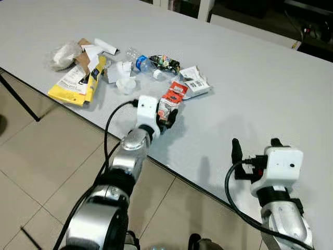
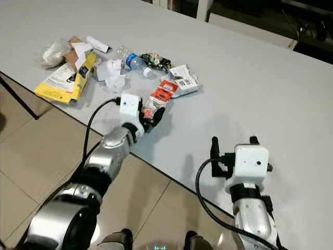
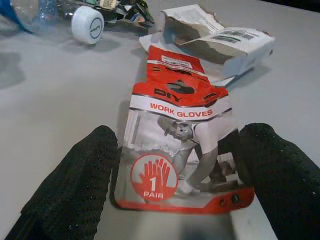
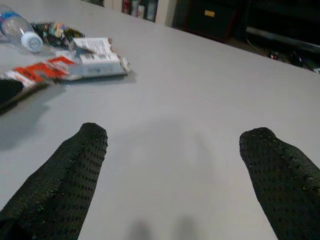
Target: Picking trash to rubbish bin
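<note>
L gripper (image 3: 175, 165): jaws spread wide, one black finger each side of the work-gloves packet (image 3: 182, 145); near end of packet lies between them, not clamped, flat on the grey counter (image 1: 250, 73). R gripper (image 4: 175, 165): jaws released, wide apart, nothing between them, held over bare counter near its front edge, well apart from the packet, on the robot's R side of it.

Places given rel. to the packet (red/white, "WORK GLOVES", "1 PAIR"):
- Torn white cardboard box (image 1: 195, 80) w/ barcode label touches its far end.
- Dark colourful wrapper (image 1: 164, 62) is seen just beyond, to the far L.
- Clear plastic bottle (image 1: 139, 61), blue label, white cap, lies next to that wrapper.
- White crumpled paper bits (image 1: 122, 73) are scattered farther L.
- Yellow packet (image 1: 78, 80) lies well to the L, near counter edge.
- Crumpled clear bag (image 1: 65, 53) and brown cardboard scrap (image 1: 83, 57) are at the far L end of the pile.

Tiled floor (image 1: 47, 151) is seen below counter edge.
</note>
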`<state>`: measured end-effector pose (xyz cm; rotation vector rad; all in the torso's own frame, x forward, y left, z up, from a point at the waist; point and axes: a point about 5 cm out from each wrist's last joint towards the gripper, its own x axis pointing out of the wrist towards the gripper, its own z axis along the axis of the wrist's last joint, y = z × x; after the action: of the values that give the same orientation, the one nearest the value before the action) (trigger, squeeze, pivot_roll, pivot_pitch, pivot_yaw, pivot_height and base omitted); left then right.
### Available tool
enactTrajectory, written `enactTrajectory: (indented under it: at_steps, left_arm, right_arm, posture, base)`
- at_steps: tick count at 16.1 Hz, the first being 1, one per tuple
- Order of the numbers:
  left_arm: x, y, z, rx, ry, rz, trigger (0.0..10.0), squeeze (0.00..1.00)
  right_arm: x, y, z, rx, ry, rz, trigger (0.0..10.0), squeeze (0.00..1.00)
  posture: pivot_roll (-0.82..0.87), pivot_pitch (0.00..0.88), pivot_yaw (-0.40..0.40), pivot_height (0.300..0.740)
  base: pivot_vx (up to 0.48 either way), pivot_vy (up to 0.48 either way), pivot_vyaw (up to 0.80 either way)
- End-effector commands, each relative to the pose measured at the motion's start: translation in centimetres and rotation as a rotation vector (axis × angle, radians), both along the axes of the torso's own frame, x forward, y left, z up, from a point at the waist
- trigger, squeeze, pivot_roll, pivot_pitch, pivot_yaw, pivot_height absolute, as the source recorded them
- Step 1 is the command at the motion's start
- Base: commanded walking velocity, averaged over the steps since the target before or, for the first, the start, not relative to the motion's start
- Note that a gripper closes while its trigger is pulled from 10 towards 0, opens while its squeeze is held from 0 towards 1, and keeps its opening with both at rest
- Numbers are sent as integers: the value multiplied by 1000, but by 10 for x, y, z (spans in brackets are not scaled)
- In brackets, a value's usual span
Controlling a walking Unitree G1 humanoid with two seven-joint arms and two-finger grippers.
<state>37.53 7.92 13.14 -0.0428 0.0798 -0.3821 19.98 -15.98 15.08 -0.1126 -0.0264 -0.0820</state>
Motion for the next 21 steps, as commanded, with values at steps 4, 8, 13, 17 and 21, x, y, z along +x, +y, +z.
enactTrajectory:
  at_steps: [4,8,13,17,21]
  left_arm:
    - [7,2,1,57,11,11,10000,0]
    - [9,6,-2,132,31,20,10000,0]
    - [8,27,-18,327,93,54,0,0]
    - [4,36,-26,347,125,76,0,0]
    - [3,39,-29,350,131,85,0,0]
  right_arm:
    - [-5,1,5,-7,-2,-18,10000,0]
    - [-6,1,4,-5,4,-18,10000,0]
    - [-6,3,3,0,5,-17,10000,0]
    - [-6,4,2,2,6,-19,10000,0]
    - [-3,4,2,2,4,-17,10000,0]
  posture:
    - [-9,212,-7,740]
    - [-13,213,-8,740]
    - [-11,214,0,740]
    - [-9,213,3,740]
    - [-4,211,2,740]
  base:
    - [0,0,0]
    - [0,0,0]
    - [0,0,0]
    - [0,0,0]
    - [0,0,0]
